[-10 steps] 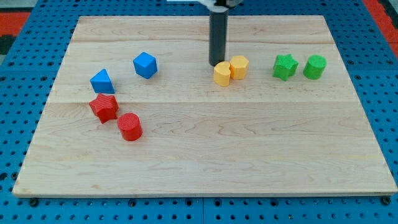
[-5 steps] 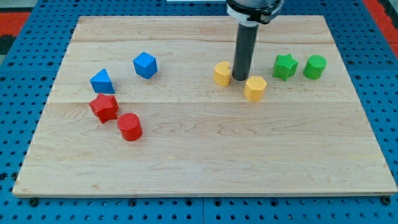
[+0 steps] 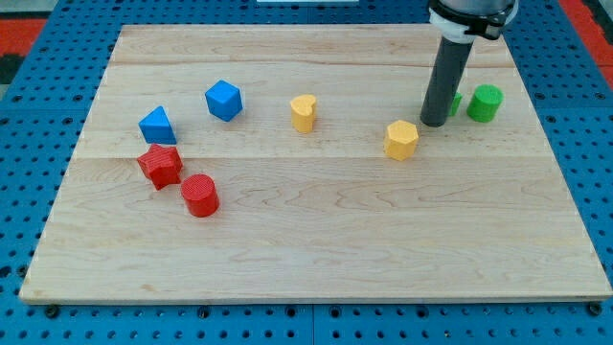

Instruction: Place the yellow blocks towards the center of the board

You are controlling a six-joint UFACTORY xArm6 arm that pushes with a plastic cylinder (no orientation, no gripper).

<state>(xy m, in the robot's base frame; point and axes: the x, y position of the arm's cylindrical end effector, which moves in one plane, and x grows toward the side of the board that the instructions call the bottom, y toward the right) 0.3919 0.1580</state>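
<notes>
Two yellow blocks lie on the wooden board (image 3: pixel 306 240). A yellow heart-like block (image 3: pixel 304 112) sits left of the board's middle, towards the view's top. A yellow hexagonal block (image 3: pixel 401 139) sits right of the middle. My tip (image 3: pixel 434 124) is just to the upper right of the hexagonal block, a small gap apart. The rod hides most of a green star block (image 3: pixel 454 103) behind it.
A green cylinder (image 3: pixel 485 103) stands at the right. A blue cube-like block (image 3: pixel 223 100) and a blue triangular block (image 3: pixel 157 126) lie at the left, with a red star (image 3: pixel 160 165) and a red cylinder (image 3: pixel 200 195) below them.
My tip moved right, from between the yellow blocks to in front of the green star. The heart-like yellow block shifted left. The hexagonal yellow block moved slightly right.
</notes>
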